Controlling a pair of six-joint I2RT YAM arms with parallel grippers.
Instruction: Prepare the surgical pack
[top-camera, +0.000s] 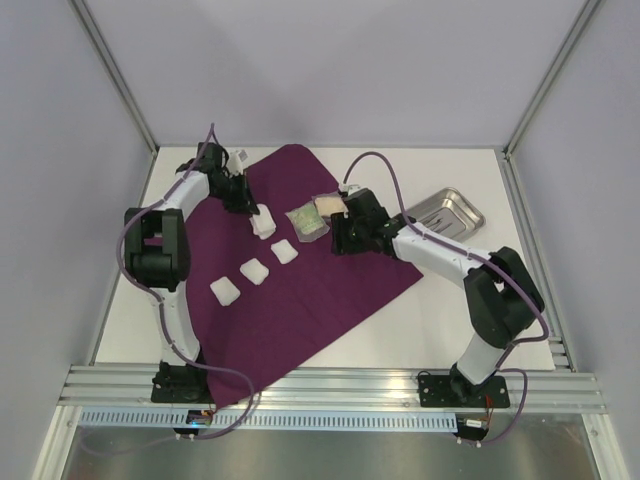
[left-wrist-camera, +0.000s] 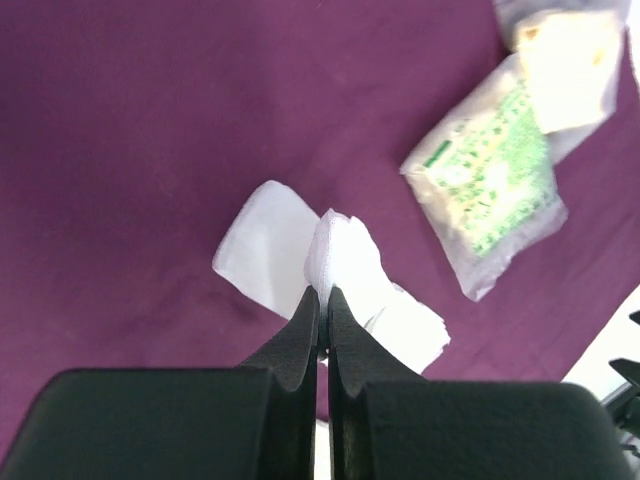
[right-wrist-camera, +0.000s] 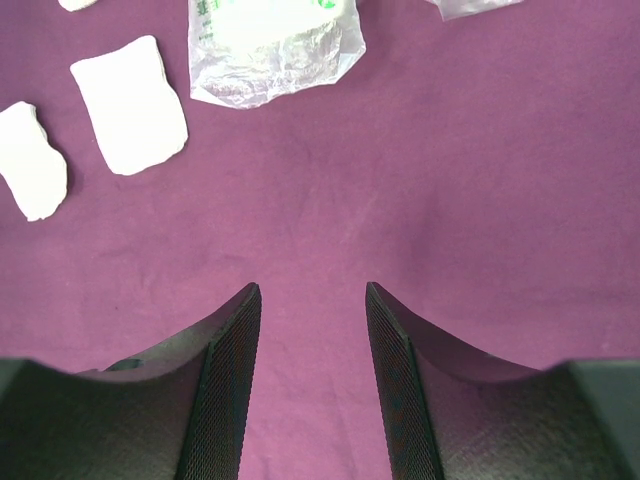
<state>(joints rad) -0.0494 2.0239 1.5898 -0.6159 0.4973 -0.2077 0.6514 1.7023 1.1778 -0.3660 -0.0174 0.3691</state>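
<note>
**Gauze placement: get it flat before letting go**

Top view: the left tool (top-camera: 252, 208) is clamped shut on a white gauze square (top-camera: 264, 221) over the large deep-purple fabric cloth (top-camera: 330, 290). Three more white gauze pieces (top-camera: 254, 270) sit in a row running back toward its base. The small rectangular steel tray (top-camera: 450, 210) sits on the white table (top-camera: 440, 330), well apart, on the outer side of the right tool (top-camera: 338, 240).

Left wrist: the gauze is pinched by one edge and looks rumpled. A clear packet with green print (left-wrist-camera: 490, 180) lies ahead-right. I'd lower until it lies flat, then release, staying clear of that packet.

Right wrist: the right tool is partly open with nothing in it, just cloth below.
</note>
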